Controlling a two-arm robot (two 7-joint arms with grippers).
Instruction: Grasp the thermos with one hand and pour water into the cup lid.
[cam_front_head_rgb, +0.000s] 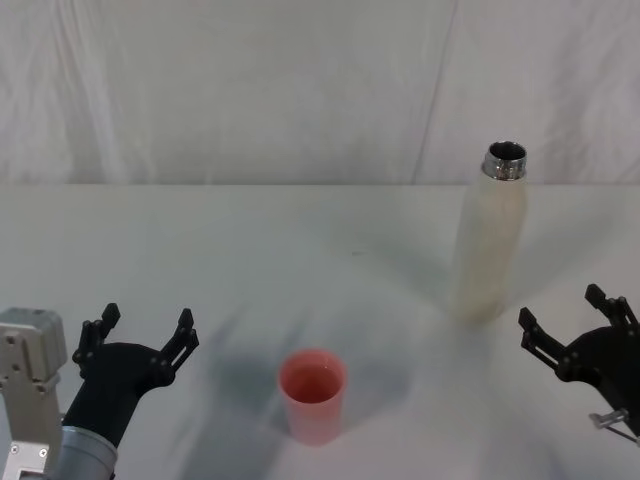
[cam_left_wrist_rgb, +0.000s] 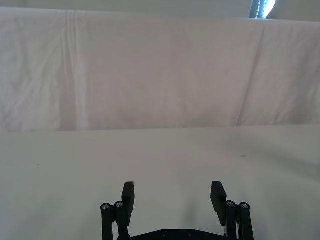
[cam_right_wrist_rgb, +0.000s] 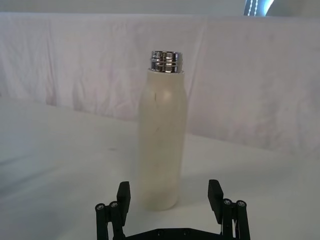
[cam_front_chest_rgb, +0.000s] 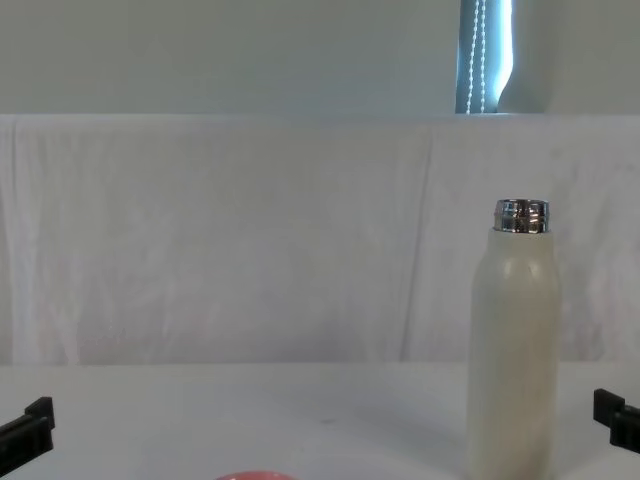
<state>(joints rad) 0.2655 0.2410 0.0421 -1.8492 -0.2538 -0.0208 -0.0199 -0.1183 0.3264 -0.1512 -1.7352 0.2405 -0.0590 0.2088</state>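
Approach stage: open thermos stands upright on the table, ungrasped, right of the cup lid.
Right pincer, spread wide and empty, sits near its base and must advance around it; left pincer waits open, empty.

A white table backed by a white cloth wall. An uncapped cream thermos stands upright toward the table's right side, steel neck open. A pink cup lid sits upright near the front edge, around the middle, well apart from the thermos.
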